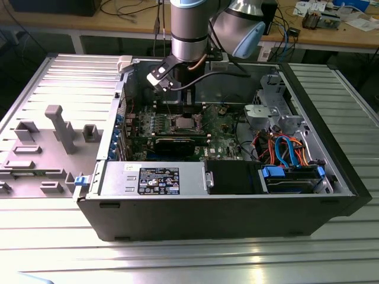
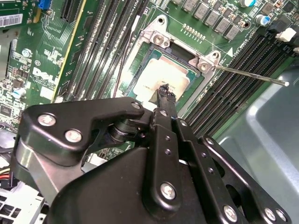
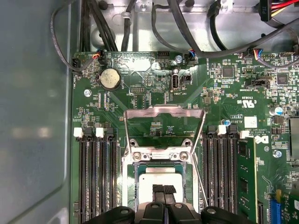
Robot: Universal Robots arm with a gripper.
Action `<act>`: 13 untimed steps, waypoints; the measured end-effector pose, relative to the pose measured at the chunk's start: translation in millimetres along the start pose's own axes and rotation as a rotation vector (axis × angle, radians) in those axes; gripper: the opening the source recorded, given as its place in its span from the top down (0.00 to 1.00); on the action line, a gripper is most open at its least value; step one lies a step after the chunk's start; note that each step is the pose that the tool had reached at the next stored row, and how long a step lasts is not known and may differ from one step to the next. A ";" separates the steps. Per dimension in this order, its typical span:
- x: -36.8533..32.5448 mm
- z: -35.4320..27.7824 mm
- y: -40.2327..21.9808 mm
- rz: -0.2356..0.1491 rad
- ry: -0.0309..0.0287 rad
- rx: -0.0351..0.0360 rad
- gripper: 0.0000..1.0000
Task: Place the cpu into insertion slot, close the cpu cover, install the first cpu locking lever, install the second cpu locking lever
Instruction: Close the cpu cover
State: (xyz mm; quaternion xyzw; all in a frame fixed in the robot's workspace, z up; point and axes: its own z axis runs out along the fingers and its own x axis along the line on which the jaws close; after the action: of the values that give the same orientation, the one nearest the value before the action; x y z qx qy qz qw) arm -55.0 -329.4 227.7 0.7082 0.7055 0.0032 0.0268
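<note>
Because its two black fingers are drawn together with hardly a slit between them and nothing pinched there, the gripper (image 3: 164, 189) looks closed and empty-handed. Its tips sit right at the top face of the chip (image 3: 162, 176); whether they press on the metal or hang just clear of it I cannot tell. Directly under those tips the chip lies flat and square inside the socket (image 3: 161, 155). That suggests the first step is done, and that the narrow closed tip is there to steady or seat the chip rather than carry it.

Just beyond the fingertips the cover (image 3: 164, 111) is swung back on its hinge, with green board (image 3: 154, 88) showing through its window. Thrown back like that, it leaves the socket open from above, so the closing step is not yet done. Off to one side of the gripper a thin lever (image 2: 252, 74) juts away from the socket, unlatched, across the memory slots (image 2: 219, 100) that flank it.

Farther out on the board lies a coin battery (image 3: 110, 78), and past it a bundle of cables (image 3: 187, 28). In the exterior view the arm (image 1: 189, 29) comes straight down into the open computer case (image 1: 225, 219), likely so the fingers meet the socket squarely.
</note>
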 end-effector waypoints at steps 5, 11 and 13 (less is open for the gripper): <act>-0.1 -3.4 0.2 0.000 0.0000 0.0000 0.89; -0.3 -9.1 0.4 0.000 0.0000 0.0000 0.89; -0.4 -12.0 0.5 0.000 0.0000 0.0000 0.89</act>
State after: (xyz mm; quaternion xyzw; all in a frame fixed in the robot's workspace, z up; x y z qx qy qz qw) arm -54.9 -329.4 239.7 0.7082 0.7055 0.0032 0.0268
